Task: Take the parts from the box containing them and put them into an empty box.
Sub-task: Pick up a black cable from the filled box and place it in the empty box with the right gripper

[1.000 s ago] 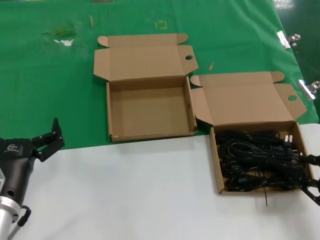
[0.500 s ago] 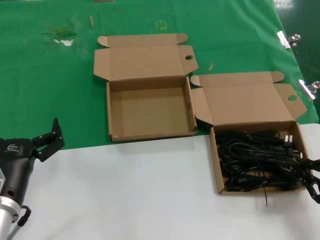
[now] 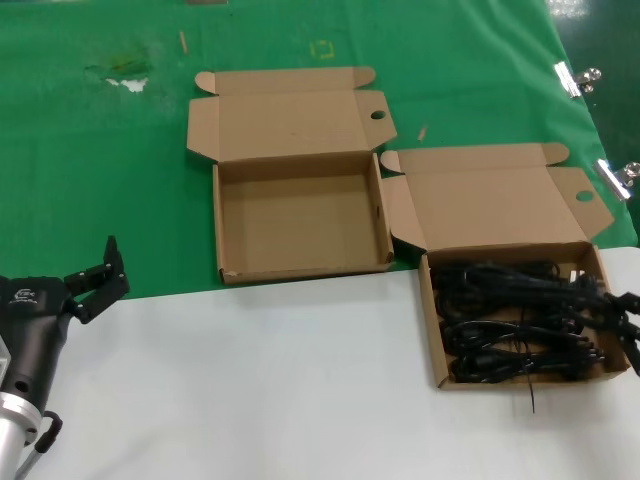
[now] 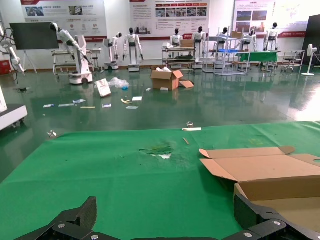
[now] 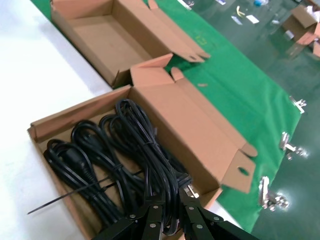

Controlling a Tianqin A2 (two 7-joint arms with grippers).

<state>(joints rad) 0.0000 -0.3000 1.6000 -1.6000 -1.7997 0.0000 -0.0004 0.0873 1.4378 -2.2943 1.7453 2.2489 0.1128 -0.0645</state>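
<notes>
With the right gripper (image 5: 169, 210) pinched on 1 power cord (image 5: 150, 160) in the box of cords (image 3: 436, 345) at lower right, lift straight up until clear, then cross to the empty box (image 3: 222, 225); the left gripper (image 3: 98, 275) waits spread, lower left.

Head camera high, looking down; wrist cameras low; all share empty box (image 3: 300, 215)

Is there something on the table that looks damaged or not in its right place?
Yes. The green cloth has a torn, scuffed patch at the far left, where white shows through. Also, a thin black strand sticks out over the near wall of the box of cords onto the white surface.
</notes>
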